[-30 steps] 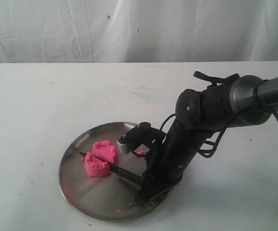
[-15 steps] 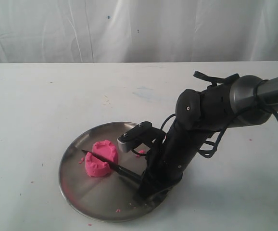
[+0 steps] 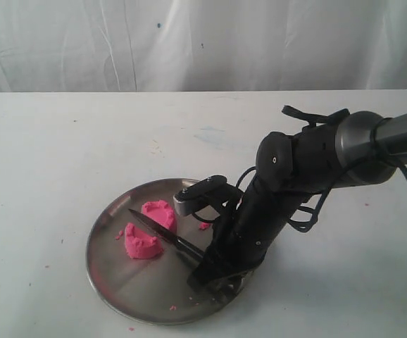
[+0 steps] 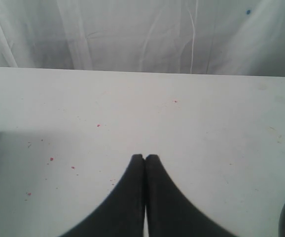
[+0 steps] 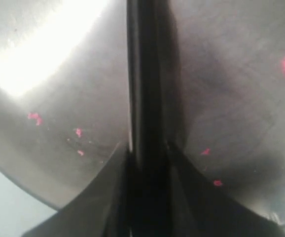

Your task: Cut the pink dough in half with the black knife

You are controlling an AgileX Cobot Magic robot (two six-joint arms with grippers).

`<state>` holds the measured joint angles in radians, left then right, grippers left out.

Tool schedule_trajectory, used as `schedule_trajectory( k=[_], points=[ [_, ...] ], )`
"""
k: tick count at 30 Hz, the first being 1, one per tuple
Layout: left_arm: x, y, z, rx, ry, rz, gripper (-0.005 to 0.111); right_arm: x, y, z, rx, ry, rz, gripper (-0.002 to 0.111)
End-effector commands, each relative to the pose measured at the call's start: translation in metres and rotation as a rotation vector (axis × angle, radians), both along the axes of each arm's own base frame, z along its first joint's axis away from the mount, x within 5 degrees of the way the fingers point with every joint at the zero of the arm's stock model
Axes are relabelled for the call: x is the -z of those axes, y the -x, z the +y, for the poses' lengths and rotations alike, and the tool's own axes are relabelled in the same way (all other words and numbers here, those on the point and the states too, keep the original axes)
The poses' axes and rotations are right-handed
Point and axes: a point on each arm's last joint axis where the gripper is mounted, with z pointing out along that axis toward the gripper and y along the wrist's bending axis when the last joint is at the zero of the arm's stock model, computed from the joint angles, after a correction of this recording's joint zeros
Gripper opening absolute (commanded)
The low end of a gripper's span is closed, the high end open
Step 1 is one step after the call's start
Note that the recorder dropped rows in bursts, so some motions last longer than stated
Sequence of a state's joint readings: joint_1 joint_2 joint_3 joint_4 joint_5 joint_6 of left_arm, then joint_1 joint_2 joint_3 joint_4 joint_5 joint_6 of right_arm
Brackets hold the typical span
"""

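The pink dough lies on the steel plate (image 3: 119,282) as two chunks: one (image 3: 160,213) farther back, one (image 3: 141,243) nearer the front. The black knife (image 3: 163,233) slants between them with its tip pointing toward the back left. My right gripper (image 3: 202,267) is shut on the knife's handle; in the right wrist view the knife (image 5: 143,74) runs straight out from between the right gripper's (image 5: 147,148) fingers over the plate (image 5: 58,64). My left gripper (image 4: 145,158) is shut on nothing above bare table and does not show in the exterior view.
Tiny pink crumbs (image 3: 172,308) dot the plate's front rim and the table around it. A larger crumb (image 3: 205,225) lies on the plate beside the right arm. A white curtain (image 3: 203,42) closes off the table's far edge.
The knife blade has swung sideways toward the back, pushing the far chunk. The far chunk has shifted back, widening the gap between the two pieces.
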<state>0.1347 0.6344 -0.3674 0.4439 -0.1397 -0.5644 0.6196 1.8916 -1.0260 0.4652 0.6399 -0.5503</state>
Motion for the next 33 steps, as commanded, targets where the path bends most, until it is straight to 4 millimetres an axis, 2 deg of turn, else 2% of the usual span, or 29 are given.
schedule_trajectory(
  k=[1,28,33],
  points=[
    [0.001,0.001,0.000,0.001,-0.002,-0.008,0.000,0.010,-0.003,-0.001,0.030,0.017,-0.023,0.000],
    [0.001,0.001,0.000,0.001,-0.002,-0.008,0.000,0.010,-0.005,-0.003,0.036,0.034,-0.043,0.000],
    [0.001,0.001,0.000,0.001,-0.002,-0.008,0.000,0.000,-0.006,-0.002,0.043,0.009,-0.071,0.000]
  ],
)
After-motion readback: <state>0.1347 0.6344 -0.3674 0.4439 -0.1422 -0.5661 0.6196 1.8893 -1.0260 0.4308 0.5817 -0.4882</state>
